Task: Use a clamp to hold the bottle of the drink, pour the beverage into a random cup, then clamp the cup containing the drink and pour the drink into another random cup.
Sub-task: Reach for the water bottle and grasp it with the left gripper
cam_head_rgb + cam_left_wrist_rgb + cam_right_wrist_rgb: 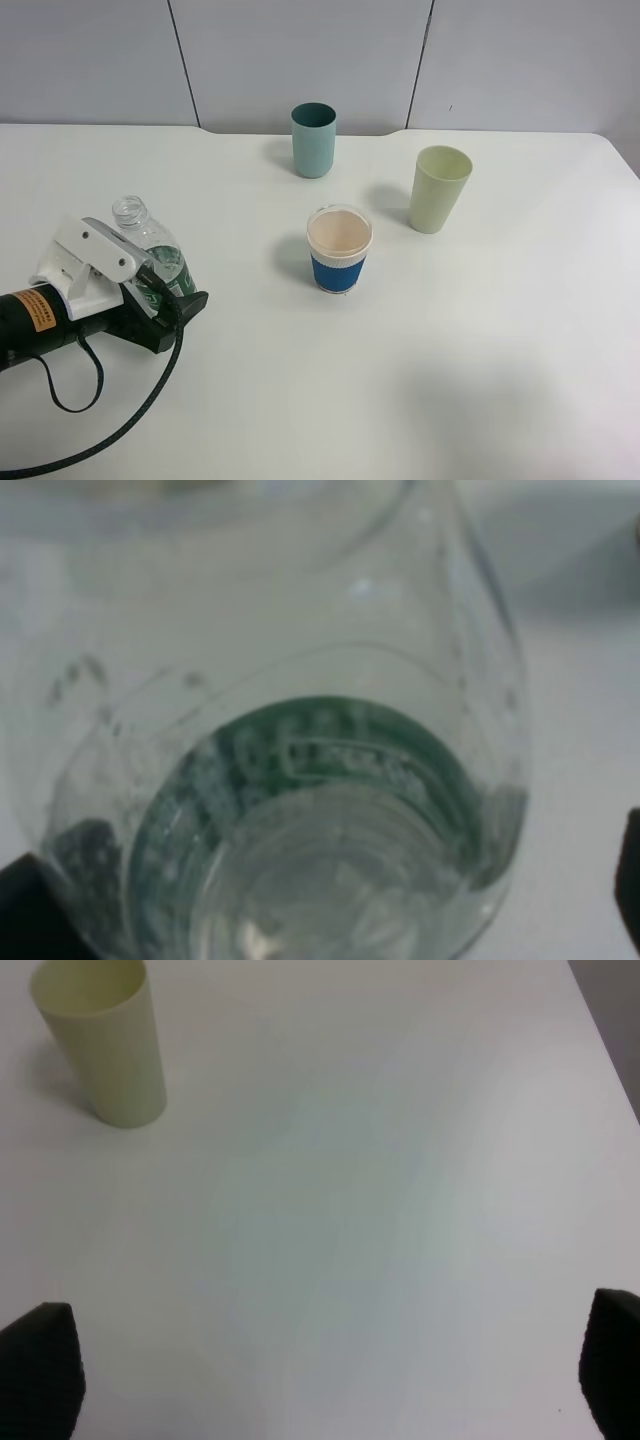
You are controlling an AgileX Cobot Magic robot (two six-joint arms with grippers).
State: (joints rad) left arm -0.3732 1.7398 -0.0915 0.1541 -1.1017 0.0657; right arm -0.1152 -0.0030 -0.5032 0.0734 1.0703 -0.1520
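Note:
A clear plastic bottle point(148, 243) with a green label stands upright and uncapped on the white table at the left. My left gripper point(172, 291) reaches around its lower part. In the left wrist view the bottle point(300, 730) fills the frame between the dark fingertips point(25, 915). The jaws stand wide, with a gap showing on one side. A white cup with a blue sleeve point(339, 250) stands mid-table. A teal cup point(313, 140) stands behind it and a pale green cup point(439, 188) to the right. My right gripper point(320, 1370) is open and empty, out of the exterior view.
The pale green cup also shows in the right wrist view point(100, 1045), well ahead of the right fingertips. A black cable point(120, 425) loops on the table point(480, 380) beside the left arm. A grey panel wall runs along the table's back edge.

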